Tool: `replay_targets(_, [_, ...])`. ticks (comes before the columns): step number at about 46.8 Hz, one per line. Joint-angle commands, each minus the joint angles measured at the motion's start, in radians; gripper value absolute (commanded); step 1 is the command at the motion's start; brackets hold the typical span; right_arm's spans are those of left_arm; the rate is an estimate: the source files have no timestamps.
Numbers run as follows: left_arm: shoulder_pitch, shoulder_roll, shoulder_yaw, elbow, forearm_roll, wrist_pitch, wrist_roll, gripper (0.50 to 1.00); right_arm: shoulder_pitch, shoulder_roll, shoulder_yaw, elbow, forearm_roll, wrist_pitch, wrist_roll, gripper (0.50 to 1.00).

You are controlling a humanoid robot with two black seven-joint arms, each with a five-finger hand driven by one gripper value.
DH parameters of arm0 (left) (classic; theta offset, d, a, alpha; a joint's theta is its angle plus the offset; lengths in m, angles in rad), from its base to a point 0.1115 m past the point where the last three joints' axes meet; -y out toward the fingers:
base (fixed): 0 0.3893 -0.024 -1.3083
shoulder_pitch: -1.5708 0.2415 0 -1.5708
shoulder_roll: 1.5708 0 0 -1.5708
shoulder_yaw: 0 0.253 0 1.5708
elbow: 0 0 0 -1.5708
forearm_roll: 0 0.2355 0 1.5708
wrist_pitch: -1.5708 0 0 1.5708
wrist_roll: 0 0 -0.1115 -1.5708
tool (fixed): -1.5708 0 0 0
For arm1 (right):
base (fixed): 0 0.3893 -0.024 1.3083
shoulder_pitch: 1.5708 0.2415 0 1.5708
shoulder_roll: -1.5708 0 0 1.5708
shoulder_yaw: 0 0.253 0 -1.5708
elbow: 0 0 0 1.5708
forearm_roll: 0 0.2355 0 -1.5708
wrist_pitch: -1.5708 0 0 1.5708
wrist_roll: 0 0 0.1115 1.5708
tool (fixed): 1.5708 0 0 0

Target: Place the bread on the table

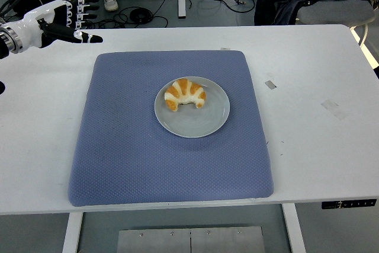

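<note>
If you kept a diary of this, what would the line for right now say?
left hand: open, raised at far left, holding nothing | bread: on grey plate, untouched | plate: on blue mat | right hand: out of view

Table [308, 146]: smooth white top, faint sheen, w/ a few bits of pale tape stuck on. Mat [118, 146]: blue-grey cloth, matt, fine dimpled weave, soft rounded edges; plate [207, 119] on it smooth, glazed-looking, grey. Bread [185, 94] has a shiny orange crust w/ pale stripes; left hand [68, 19] is glossy white and black hard shell, prob. plastic.
</note>
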Motion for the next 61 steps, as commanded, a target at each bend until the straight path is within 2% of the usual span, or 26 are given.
replay_targets(1, [0.001, -0.002, 0.001, 0.000, 0.002, 0.006, 0.000, 0.987, 0.000, 0.000, 0.000, 0.000, 0.000, 0.000, 0.000, 1.000])
replay_targets(9, [-0.003, -0.003, 0.004, 0.020, 0.033, 0.027, 0.000, 0.987, 0.000, 0.000, 0.000, 0.000, 0.000, 0.000, 0.000, 1.000])
replay_targets(31, [-0.008, -0.015, 0.005, 0.034, 0.048, 0.020, 0.000, 0.984, 0.000, 0.000, 0.000, 0.000, 0.000, 0.000, 0.000, 1.000])
replay_targets(36, [-0.017, -0.051, 0.014, 0.034, 0.064, 0.020, 0.000, 0.980, 0.000, 0.000, 0.000, 0.000, 0.000, 0.000, 0.000, 1.000])
replay_targets(44, [-0.069, -0.097, 0.106, 0.034, 0.090, 0.023, 0.003, 0.968, 0.000, 0.000, 0.000, 0.000, 0.000, 0.000, 0.000, 1.000])
replay_targets(54, [-0.091, -0.104, 0.128, 0.017, 0.099, 0.027, 0.015, 0.958, 0.000, 0.000, 0.000, 0.000, 0.000, 0.000, 0.000, 1.000])
replay_targets(61, [-0.111, -0.117, 0.152, -0.012, 0.168, 0.038, 0.017, 0.946, 0.000, 0.000, 0.000, 0.000, 0.000, 0.000, 0.000, 1.000])
